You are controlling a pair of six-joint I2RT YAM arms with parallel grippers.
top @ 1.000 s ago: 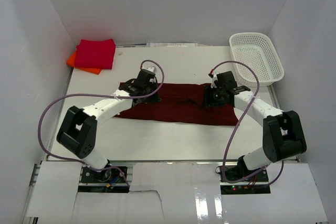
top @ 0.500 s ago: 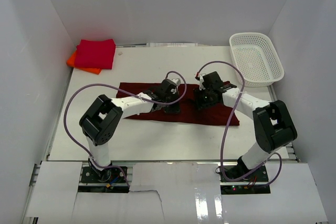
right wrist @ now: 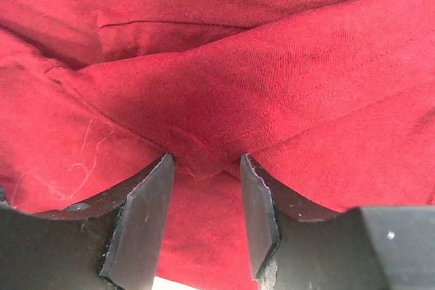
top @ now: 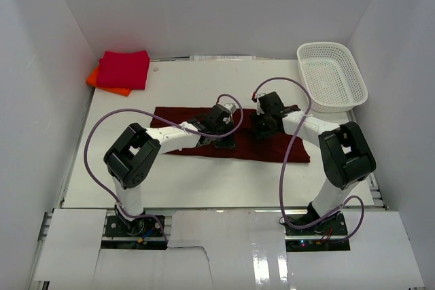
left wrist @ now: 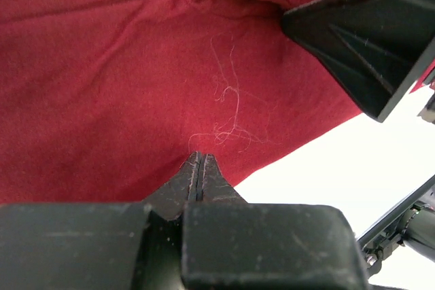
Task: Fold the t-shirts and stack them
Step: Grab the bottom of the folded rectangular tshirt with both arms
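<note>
The maroon t-shirt (top: 265, 149) is lying as a band running left to right across mid-frame, and at its centre the left gripper (left wrist: 202, 157) is resting pressed together on the cloth while the right gripper (right wrist: 204, 164), just beside it, is standing spread astride a raised fold.

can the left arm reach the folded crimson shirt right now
Probably yes: bare table lies between the shut left claw, over the maroon shirt, and the crimson shirt.

Dark maroon t-shirt (top: 268, 147), crimson t-shirt (top: 124, 69) and orange t-shirt (top: 93, 77) are plain; the basket (top: 332, 76) is white mesh.
</note>
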